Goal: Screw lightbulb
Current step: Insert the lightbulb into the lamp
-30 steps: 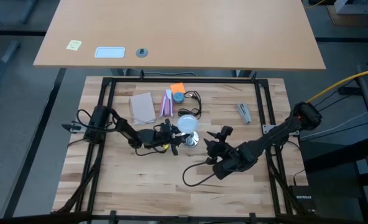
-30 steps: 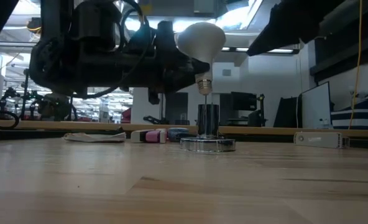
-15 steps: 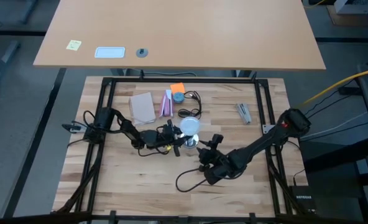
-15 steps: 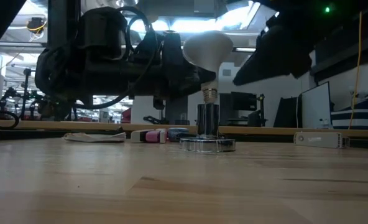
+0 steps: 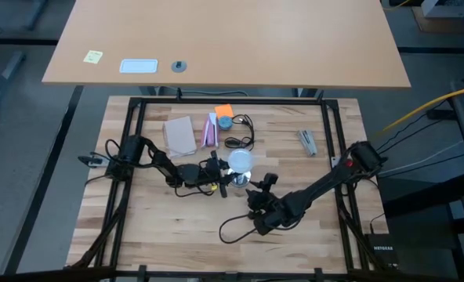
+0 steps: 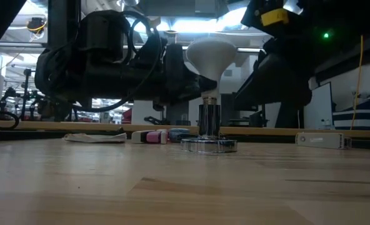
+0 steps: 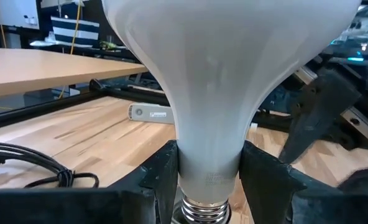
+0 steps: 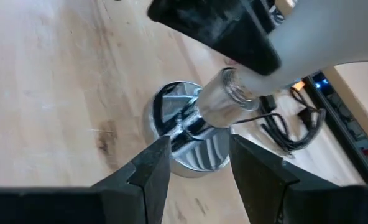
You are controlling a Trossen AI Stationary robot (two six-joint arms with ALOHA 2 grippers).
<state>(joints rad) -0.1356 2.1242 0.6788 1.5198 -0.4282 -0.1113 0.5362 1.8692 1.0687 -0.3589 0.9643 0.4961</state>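
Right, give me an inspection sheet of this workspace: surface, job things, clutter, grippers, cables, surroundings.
Surface: wooden table, inside a black frame.
Job's things: lightbulb upright, its screw base at the top of the silvery socket; how far it is threaded in cannot be told.
Clutter: pink-and-white packet, orange pad, tan card, small grey tool, all behind the socket.
Grippers: left gripper shut on the lightbulb's neck; right gripper with fingers apart short of the socket, holding nothing.
Cables: thin dark cord by the socket; black cable loop near the right arm.
Surroundings: second desk beyond with a yellow note.
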